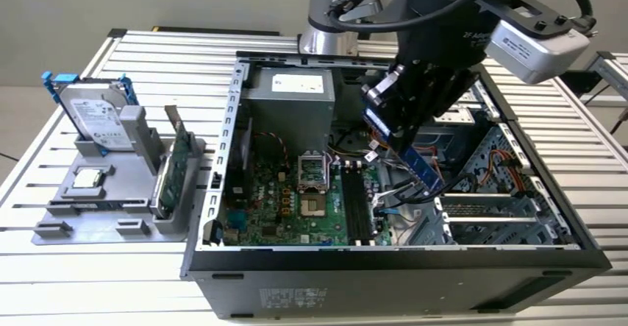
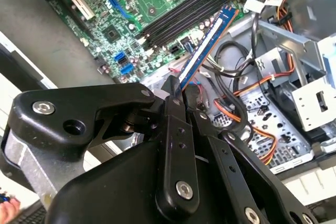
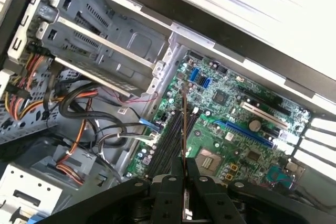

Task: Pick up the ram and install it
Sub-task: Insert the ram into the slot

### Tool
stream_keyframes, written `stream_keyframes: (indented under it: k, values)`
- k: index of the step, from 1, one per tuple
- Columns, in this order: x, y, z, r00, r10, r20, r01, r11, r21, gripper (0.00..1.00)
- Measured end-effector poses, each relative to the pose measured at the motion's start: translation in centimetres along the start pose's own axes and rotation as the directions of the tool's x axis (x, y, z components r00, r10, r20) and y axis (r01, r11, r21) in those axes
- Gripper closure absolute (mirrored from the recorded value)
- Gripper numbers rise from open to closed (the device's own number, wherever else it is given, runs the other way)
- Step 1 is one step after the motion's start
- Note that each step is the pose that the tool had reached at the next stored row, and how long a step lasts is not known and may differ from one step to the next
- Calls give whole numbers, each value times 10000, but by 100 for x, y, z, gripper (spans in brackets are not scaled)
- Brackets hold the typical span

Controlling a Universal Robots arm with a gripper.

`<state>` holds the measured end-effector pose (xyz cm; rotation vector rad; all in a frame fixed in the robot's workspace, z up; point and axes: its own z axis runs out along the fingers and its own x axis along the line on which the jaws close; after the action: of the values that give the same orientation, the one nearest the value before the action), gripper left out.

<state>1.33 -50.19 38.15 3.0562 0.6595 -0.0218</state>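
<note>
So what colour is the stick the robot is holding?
Blue. The ram, pinched in the gripper, shows best in the second wrist view.

Cropped by the upper edge of the exterior view: arm (image 1: 432, 2), above the wrist. Buried between the clamped fingers of the gripper (image 2: 181, 92) in the second wrist view: gripped end of the ram (image 2: 207, 40). Edge-on in the first wrist view, faces unreadable.

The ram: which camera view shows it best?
The second wrist view: the ram shows its blue face lengthwise, from the end effector toward the slots. The first wrist view shows it edge-on, a thin line. The exterior view shows a short blue part under the end effector.
</note>
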Motion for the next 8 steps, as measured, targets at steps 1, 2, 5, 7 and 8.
stream_keyframes:
  k: [1, 2, 5, 7, 8]
  values:
    - [0, 0, 0, 9999, 116, 2, -116, 9999, 2, 100]
    - [1, 0, 1, 9997, 236, 4, -236, 9997, 3, 100]
    - [1, 0, 2, 9983, 581, 9, -581, 9983, 7, 100]
    - [2, 0, 3, 9967, 816, 12, -816, 9967, 9, 100]
    - [2, 1, 3, 9956, 936, 14, -936, 9956, 10, 100]
